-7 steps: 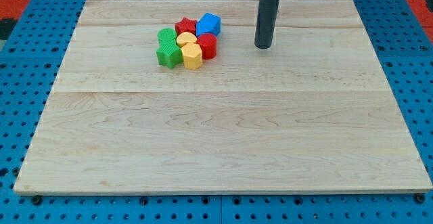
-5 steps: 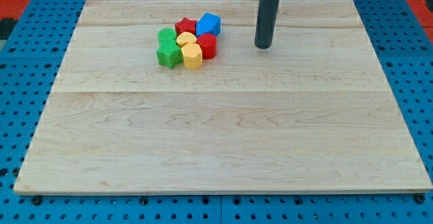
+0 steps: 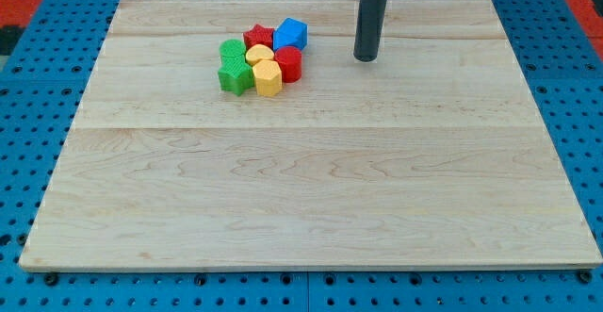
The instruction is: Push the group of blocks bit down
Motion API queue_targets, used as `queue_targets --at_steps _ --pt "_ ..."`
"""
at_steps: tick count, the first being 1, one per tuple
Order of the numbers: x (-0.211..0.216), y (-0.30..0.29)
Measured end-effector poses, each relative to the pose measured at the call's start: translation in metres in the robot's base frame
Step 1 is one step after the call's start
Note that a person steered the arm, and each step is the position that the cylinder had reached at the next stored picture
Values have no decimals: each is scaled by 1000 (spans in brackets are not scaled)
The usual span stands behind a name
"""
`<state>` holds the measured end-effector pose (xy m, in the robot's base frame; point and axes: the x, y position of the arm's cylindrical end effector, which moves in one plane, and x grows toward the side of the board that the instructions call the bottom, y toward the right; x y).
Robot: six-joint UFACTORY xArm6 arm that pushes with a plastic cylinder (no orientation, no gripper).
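I see a pale wooden board [image 3: 311, 199] lying on a blue perforated base [image 3: 28, 161]. The blocks sit packed together toward the view's upper left: a red star block [image 3: 258, 37] and a blue angular block [image 3: 291, 34] at the top, a green block [image 3: 230, 50] and a green star block [image 3: 234, 75] on the left, a round yellow block [image 3: 259, 54], a yellow block [image 3: 268, 79] at the bottom, and a red cylinder block [image 3: 288, 64] on the right. The straight dark rod [image 3: 369, 15] stands upright. My tip [image 3: 365, 59] rests on the board to the view's right of the cluster, apart from every block, holding nothing.

Blocks – two green [image 3: 233, 67], two red [image 3: 273, 53], two yellow [image 3: 265, 71] (one blue [image 3: 291, 34]).
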<state>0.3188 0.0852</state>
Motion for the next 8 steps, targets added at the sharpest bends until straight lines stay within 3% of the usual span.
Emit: queue_targets --at_steps 1,3,5,8 --pt "2 12" --pt "-27 -48" --pt "-66 -54" --pt "-81 -183"
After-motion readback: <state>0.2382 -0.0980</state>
